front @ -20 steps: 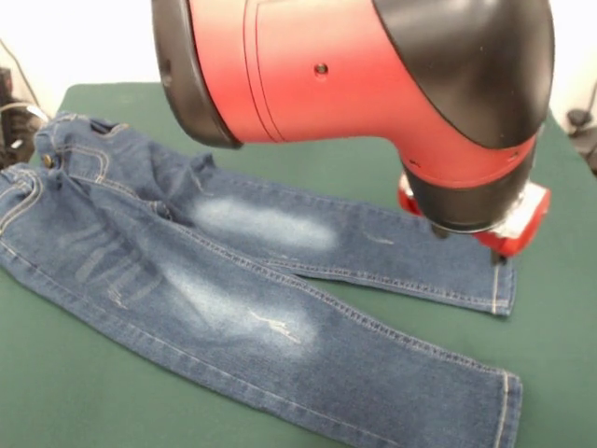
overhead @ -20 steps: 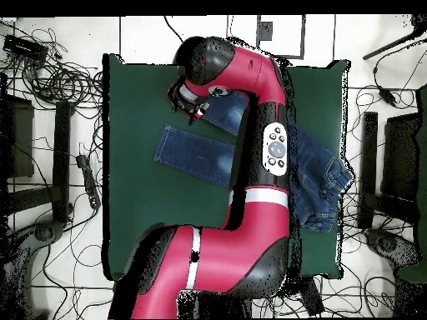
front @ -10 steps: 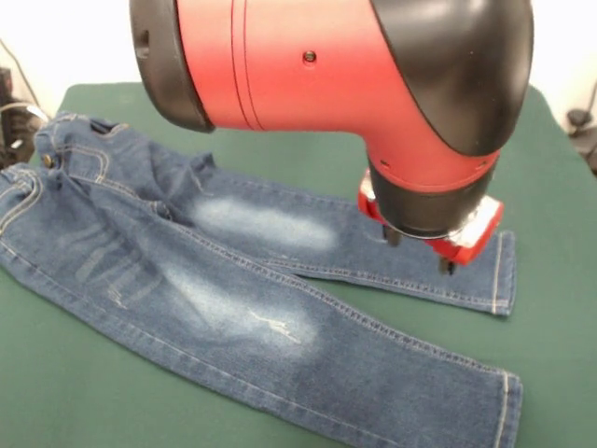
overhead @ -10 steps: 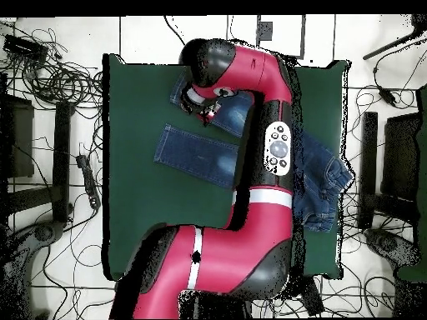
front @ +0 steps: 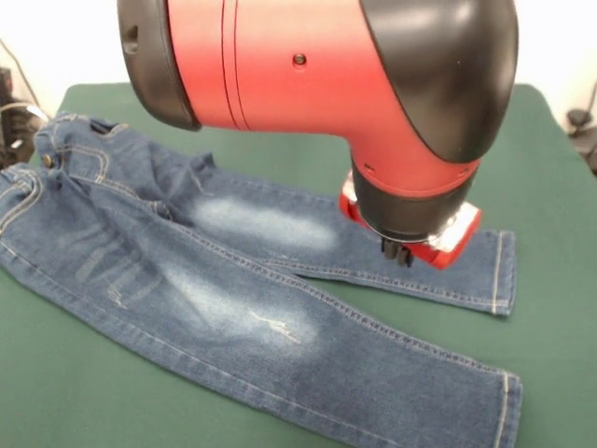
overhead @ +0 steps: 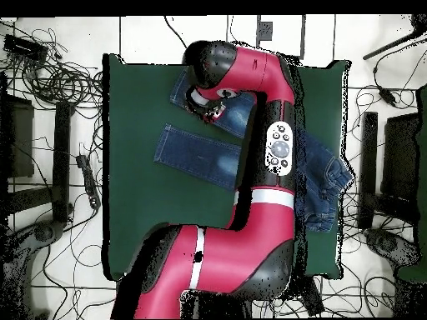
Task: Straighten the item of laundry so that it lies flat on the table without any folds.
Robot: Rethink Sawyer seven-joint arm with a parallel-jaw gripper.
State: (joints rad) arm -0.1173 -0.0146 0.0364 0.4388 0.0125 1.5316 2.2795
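The small blue denim jeans (front: 233, 280) lie spread on the dark green table (front: 560, 327), waistband at the left and both legs running right to hemmed cuffs. The legs lie flat, with slight bunching at the crotch. My gripper (front: 401, 254) hangs under the red wrist block, low over the far leg, short of its cuff (front: 502, 273). In the overhead view the jeans (overhead: 196, 154) are partly hidden by my arm, and the gripper (overhead: 213, 112) sits over the upper leg on the table (overhead: 133, 100).
My bulky red and black arm (front: 326, 65) fills the upper part of the front view and hides the table's far side. Dark gear (front: 11, 112) stands off the table's left edge. Cables (overhead: 58, 75) lie on the floor around the table.
My gripper has moved left along the far leg, from over its cuff end towards the knee. The jeans have not moved.
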